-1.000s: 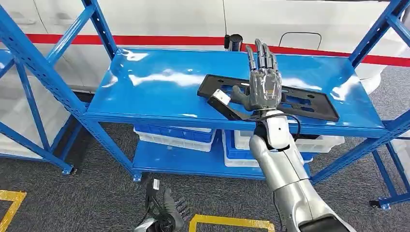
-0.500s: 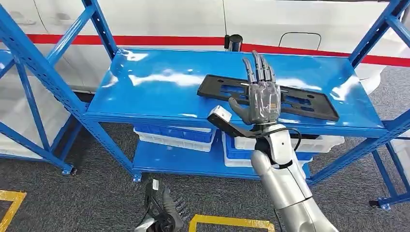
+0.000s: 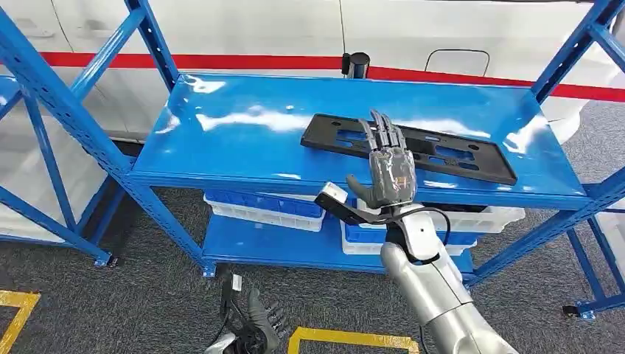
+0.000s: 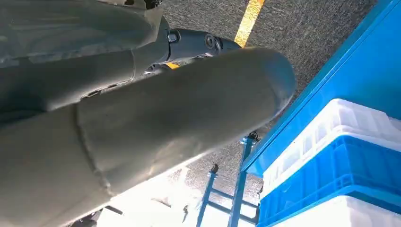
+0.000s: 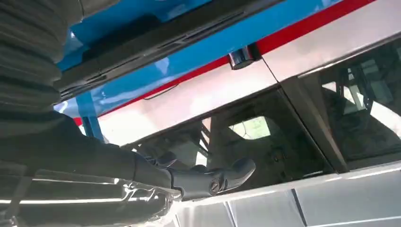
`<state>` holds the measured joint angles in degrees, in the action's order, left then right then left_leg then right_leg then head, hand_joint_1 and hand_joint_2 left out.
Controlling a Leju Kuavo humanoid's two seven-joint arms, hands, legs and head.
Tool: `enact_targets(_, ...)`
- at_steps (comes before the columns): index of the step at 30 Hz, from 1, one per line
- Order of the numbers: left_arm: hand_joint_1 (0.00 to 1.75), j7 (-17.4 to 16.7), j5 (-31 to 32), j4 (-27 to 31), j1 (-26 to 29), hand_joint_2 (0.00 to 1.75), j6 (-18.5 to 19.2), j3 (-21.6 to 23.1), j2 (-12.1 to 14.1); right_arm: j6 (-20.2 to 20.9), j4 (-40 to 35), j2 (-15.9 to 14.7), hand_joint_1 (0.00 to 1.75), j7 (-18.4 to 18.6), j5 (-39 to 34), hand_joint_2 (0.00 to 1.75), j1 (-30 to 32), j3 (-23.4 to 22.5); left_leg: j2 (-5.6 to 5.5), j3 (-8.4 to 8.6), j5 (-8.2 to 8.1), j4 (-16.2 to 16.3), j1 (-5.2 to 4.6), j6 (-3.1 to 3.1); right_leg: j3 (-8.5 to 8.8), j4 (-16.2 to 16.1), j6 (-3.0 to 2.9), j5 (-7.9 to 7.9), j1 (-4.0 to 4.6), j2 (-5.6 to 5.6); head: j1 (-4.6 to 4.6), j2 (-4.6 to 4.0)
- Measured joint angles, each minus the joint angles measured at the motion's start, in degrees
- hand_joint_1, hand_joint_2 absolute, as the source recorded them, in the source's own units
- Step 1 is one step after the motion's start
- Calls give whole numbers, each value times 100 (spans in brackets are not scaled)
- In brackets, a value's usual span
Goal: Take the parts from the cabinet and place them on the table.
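Note:
A long flat black part with cut-outs lies on the blue top shelf of the cabinet, right of centre. My right hand is raised at the shelf's front edge, just in front of the part, with its fingers straight and apart and nothing in it. The right wrist view catches the part's dark edge past my right hand's fingers. Low down by the floor hangs my left hand, holding nothing; its thick grey thumb crosses the left wrist view.
White and blue bins sit on the lower shelf. Blue rack uprights and braces stand at both sides. A white vehicle with a red stripe is behind the rack. Yellow tape marks the grey floor.
My right hand has drawn back toward me and lower, from over the black part to the shelf's front edge. The part and my left hand have not moved.

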<state>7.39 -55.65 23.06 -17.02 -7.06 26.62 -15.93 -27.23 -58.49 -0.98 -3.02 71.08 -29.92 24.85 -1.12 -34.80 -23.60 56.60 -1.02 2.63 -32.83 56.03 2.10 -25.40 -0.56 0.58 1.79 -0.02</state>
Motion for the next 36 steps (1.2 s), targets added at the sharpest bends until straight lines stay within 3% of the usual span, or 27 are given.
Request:
enact_targets(12,0,-28,-17,2,17,0,4,44,0,-324,1137,-11,0,319,77,175,-417,70,0,0,0,0,-1,0,3,1,0,0,0,0,0,0)
enact_targets(23,0,-120,-61,2,9,0,31,171,-2,-262,2315,210,0,761,374,175,-1255,118,0,0,1,0,-1,0,3,2,0,0,0,1,2,0)
enact_targets(31,0,-153,-77,2,3,0,35,188,-2,-262,2629,310,0,813,405,175,-1412,125,0,0,0,0,-1,0,3,1,0,0,0,0,2,0)
enact_targets(36,0,-118,-87,2,-2,0,26,256,-28,-155,2822,321,0,1113,588,175,-1481,125,0,0,1,1,-2,0,3,1,0,0,0,0,2,0)
